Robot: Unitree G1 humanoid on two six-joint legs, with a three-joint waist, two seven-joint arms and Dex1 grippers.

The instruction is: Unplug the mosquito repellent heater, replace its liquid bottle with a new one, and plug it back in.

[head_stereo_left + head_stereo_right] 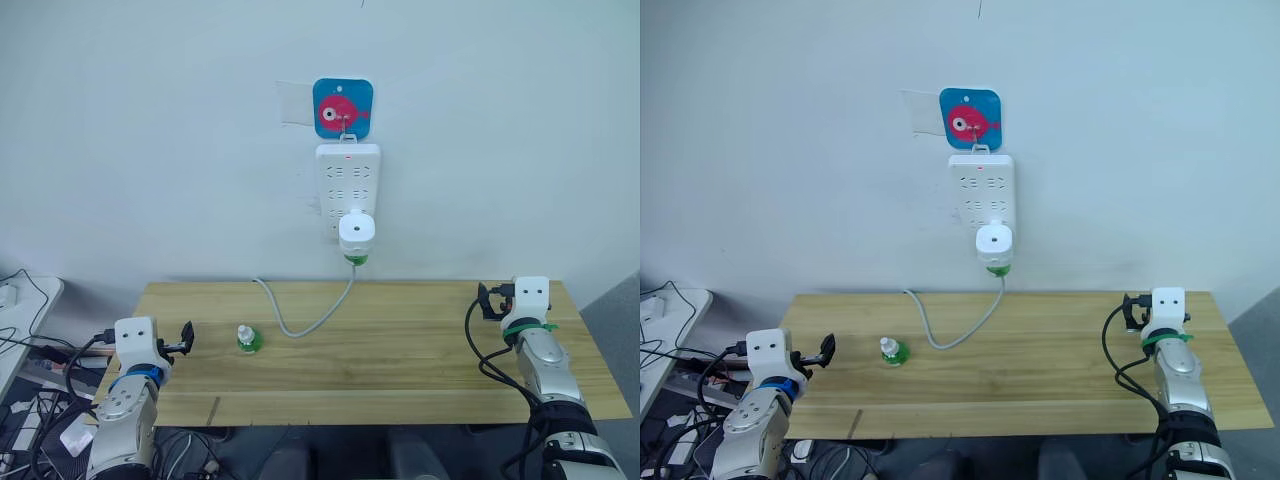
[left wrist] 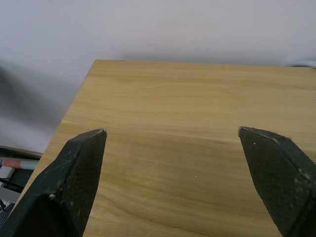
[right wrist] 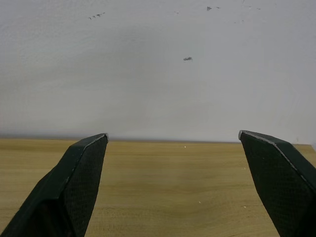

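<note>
The white mosquito repellent heater is plugged into the bottom of the white power strip on the wall, with a green liquid bottle screwed in beneath it. A second small green bottle with a white cap stands on the wooden table, left of centre. My left gripper hovers over the table's left end, open and empty, a short way left of that bottle. Over the right end, my right gripper is open and empty too, far from the heater.
A grey cable runs from the power strip down across the table's back half. A blue card with a pink fish hangs above the strip. Cables and clutter lie off the table's left edge.
</note>
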